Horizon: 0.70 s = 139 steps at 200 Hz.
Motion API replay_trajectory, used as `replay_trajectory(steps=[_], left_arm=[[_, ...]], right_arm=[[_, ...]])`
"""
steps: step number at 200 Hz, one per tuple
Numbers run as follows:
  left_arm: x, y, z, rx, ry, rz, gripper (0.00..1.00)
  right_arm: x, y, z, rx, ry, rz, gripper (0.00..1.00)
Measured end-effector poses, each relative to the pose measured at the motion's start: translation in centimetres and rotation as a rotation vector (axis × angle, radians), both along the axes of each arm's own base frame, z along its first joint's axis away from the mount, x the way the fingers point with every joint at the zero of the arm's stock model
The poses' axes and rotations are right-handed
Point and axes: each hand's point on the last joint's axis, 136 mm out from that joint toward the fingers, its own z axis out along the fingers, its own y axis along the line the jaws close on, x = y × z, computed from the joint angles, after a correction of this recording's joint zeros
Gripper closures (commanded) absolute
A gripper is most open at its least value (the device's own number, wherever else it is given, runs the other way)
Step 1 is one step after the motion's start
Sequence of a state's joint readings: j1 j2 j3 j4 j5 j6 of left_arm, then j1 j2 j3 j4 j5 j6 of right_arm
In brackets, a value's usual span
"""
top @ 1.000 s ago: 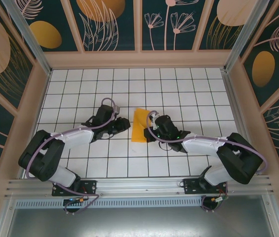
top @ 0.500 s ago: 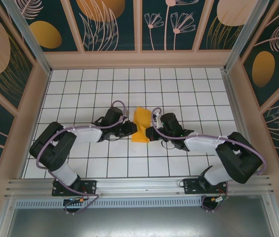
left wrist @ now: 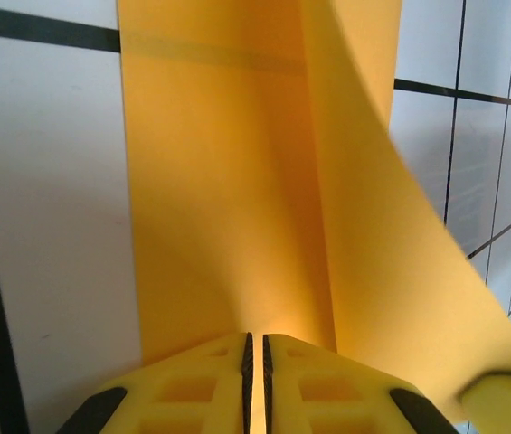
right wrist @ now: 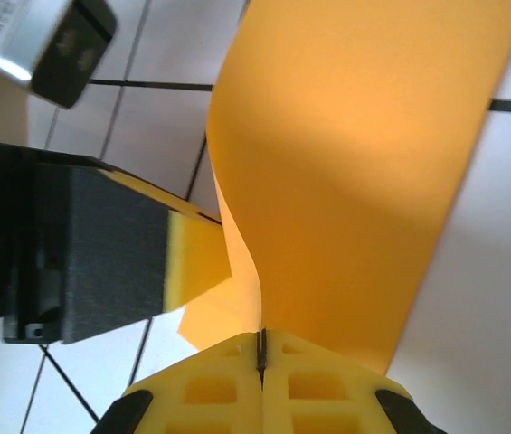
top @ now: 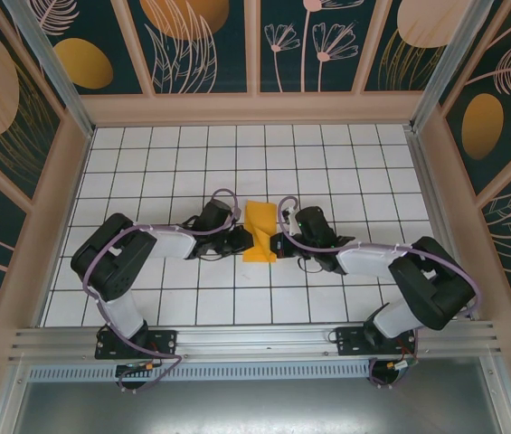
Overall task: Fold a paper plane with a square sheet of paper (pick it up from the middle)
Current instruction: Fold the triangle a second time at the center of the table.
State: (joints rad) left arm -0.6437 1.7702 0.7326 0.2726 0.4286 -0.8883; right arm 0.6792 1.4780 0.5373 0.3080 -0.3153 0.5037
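Paper sheet (top: 260,242), pinched by right jaws

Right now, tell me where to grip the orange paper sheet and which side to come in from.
Take the square sheet of paper by its side edges, coming in low from the left and right. It's a thin sheet bowed up off the table, with one flap curling, so only the edges offer something to pinch.
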Motion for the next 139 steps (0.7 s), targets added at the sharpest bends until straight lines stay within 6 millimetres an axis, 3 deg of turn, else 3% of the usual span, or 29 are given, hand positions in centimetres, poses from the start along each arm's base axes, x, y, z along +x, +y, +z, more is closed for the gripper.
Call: replay_trajectory(steps=[42,96,139], left_arm=[[0.0,0.3,-0.3,0.012,-0.006,0.006,0.87],[0.0,0.4,-0.2,0.024,-0.012,0.007,0.88],[0.1,0.6,3.4,-0.033,-0.070,0.043,0.91]], right_arm=[[0.9,-0.4,-1.2,-0.049,0.037,-0.008,1.00],[1.1,-0.1,-0.8,-0.001,0.075,-0.026,1.00],[0.5,-0.5,-0.7,0.089,0.141,-0.118,1.00]])
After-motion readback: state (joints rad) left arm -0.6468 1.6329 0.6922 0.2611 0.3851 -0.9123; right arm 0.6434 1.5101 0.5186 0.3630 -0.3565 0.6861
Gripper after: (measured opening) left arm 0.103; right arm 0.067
